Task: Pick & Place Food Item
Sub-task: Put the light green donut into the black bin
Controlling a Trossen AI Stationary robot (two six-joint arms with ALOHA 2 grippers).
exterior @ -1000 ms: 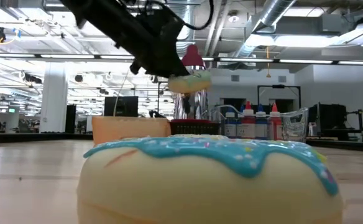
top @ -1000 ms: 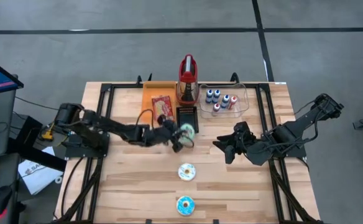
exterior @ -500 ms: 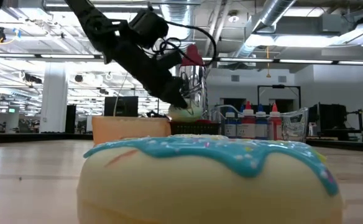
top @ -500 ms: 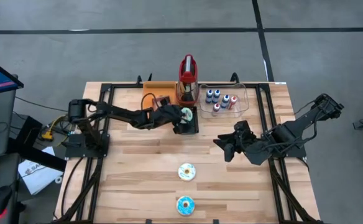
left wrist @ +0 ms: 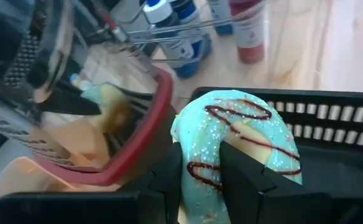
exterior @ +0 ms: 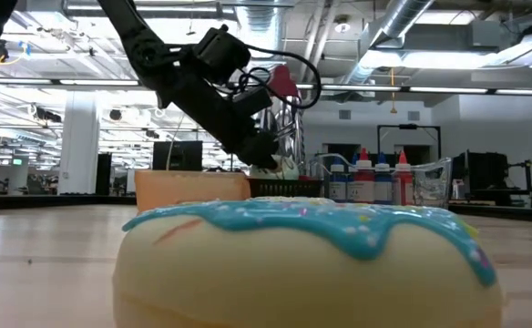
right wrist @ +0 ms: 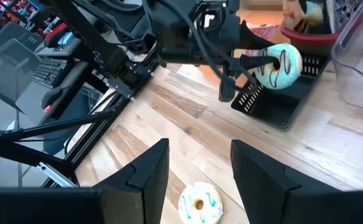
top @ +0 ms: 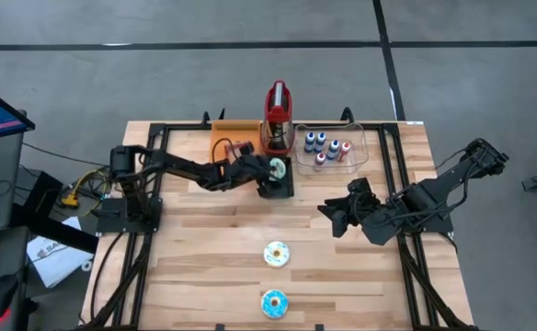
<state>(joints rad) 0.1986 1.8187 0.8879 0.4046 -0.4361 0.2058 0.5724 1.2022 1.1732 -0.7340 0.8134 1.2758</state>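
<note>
A big open lab or workshop hall — bare ceiling ducts [exterior: 403, 36], strip lights, a grey concrete floor [top: 250, 74], distant workstations.

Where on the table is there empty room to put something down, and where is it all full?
Bare wood lies at the near left corner of the table, left of the two loose donuts. The far edge is crowded: orange tray, black tray, clear bin of bottles. The left gripper holds a turquoise donut over the black tray; the right gripper waits, open.
</note>
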